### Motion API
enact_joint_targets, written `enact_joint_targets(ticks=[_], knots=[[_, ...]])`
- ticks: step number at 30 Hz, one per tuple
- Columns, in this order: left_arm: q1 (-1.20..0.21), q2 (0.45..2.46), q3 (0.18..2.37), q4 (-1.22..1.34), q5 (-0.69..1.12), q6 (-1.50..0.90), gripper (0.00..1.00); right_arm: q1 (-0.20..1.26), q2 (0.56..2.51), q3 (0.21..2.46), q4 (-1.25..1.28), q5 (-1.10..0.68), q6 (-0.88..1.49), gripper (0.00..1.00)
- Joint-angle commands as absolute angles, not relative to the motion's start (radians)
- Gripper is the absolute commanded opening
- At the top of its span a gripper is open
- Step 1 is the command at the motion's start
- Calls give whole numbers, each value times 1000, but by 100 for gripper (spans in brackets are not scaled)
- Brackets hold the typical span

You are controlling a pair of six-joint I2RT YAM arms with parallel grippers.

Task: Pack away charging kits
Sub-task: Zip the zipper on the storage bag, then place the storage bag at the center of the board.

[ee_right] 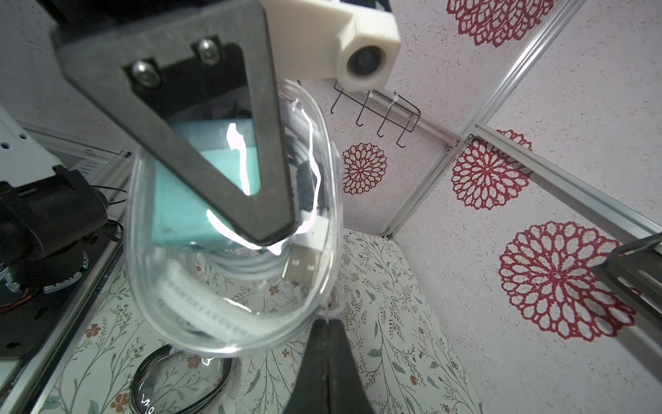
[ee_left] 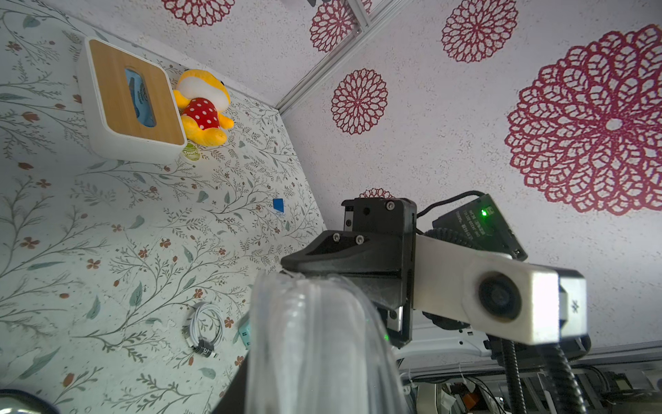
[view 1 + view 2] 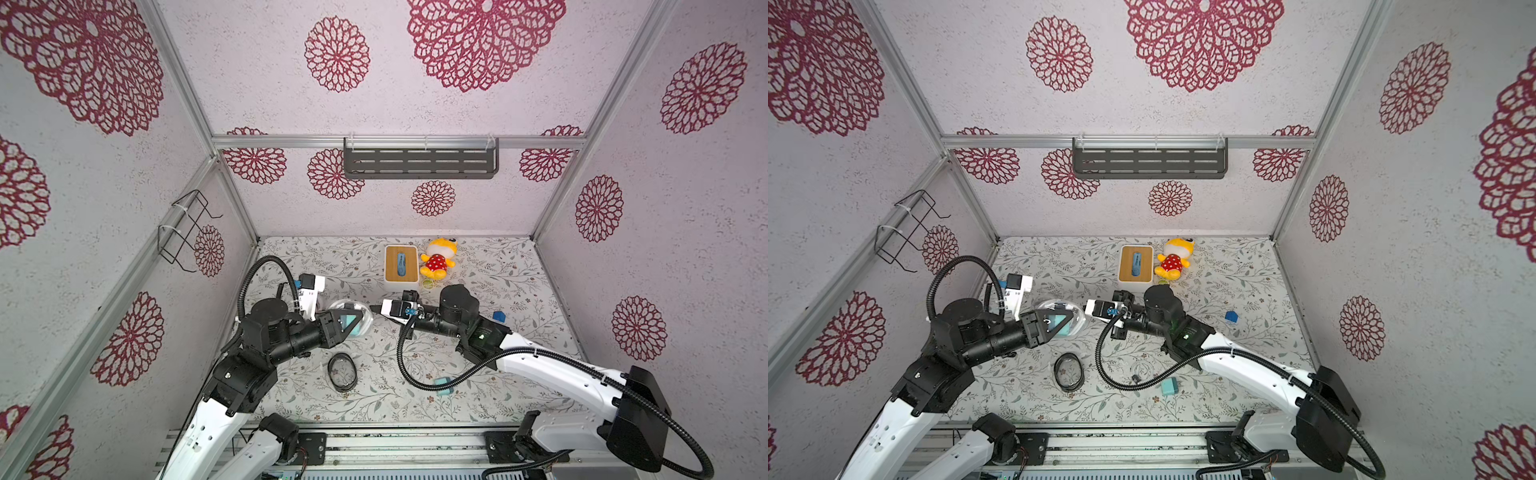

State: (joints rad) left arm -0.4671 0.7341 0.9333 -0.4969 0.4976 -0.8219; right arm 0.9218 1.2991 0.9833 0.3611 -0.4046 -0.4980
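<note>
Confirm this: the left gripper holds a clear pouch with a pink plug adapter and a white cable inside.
One thing is wrong: the plug adapter is teal, not pink, as the right wrist view shows. The rest stands: the left gripper holds the clear pouch, with the white cable inside it.

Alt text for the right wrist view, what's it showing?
The left gripper holds a clear zip pouch containing a teal adapter and coiled white cable. The right gripper, shut, sits at the pouch's rim. A second, black-rimmed pouch lies on the table.
</note>
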Motion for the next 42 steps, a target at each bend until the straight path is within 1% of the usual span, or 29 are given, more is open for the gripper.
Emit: enact_joint_targets(ticks=[1, 5, 10, 16, 21, 22, 23, 25, 26, 27, 28, 29, 31, 32, 33, 34, 39, 42], knots=[[-485, 747, 954, -522, 533, -790, 0, 915, 1278, 1029, 404, -496, -548, 0], [-491, 758, 960, -521, 535, -785, 0, 916, 1269, 1036, 368, -580, -568, 0], [-506, 767, 953, -508, 536, -783, 0, 906, 1271, 1030, 417, -473, -566, 0], [-524, 781, 941, -496, 527, -777, 0, 885, 1303, 1114, 382, -437, -535, 0], [-528, 799, 928, -470, 521, -781, 0, 882, 1309, 1129, 387, -432, -497, 0], [-528, 801, 926, -469, 496, -786, 0, 881, 1306, 1124, 391, -416, -475, 0], [-528, 801, 920, -465, 459, -794, 0, 882, 1301, 1115, 396, -397, -452, 6], [-525, 790, 896, -448, 327, -823, 0, 881, 1276, 1062, 426, -318, -395, 31], [-522, 788, 885, -443, 260, -833, 0, 881, 1262, 1026, 451, -269, -366, 41], [-513, 792, 871, -431, 189, -844, 0, 881, 1244, 983, 479, -201, -334, 55], [-495, 803, 850, -404, 146, -863, 0, 881, 1226, 938, 498, -129, -306, 65], [-469, 823, 832, -375, 131, -885, 0, 880, 1212, 904, 510, -70, -280, 71], [-392, 891, 771, -228, 174, -950, 0, 878, 1183, 835, 529, 81, -216, 78], [-362, 933, 744, -155, 201, -985, 0, 875, 1174, 815, 530, 118, -190, 80], [-336, 985, 718, -66, 218, -1027, 0, 870, 1162, 792, 529, 154, -156, 85], [-321, 1033, 702, -8, 212, -1061, 0, 865, 1156, 776, 529, 183, -123, 99], [-306, 1333, 725, 185, 58, -1157, 0, 832, 1159, 852, 387, 314, 53, 99], [-290, 1529, 766, 323, 62, -1227, 0, 824, 1155, 843, 376, 332, 85, 99]])
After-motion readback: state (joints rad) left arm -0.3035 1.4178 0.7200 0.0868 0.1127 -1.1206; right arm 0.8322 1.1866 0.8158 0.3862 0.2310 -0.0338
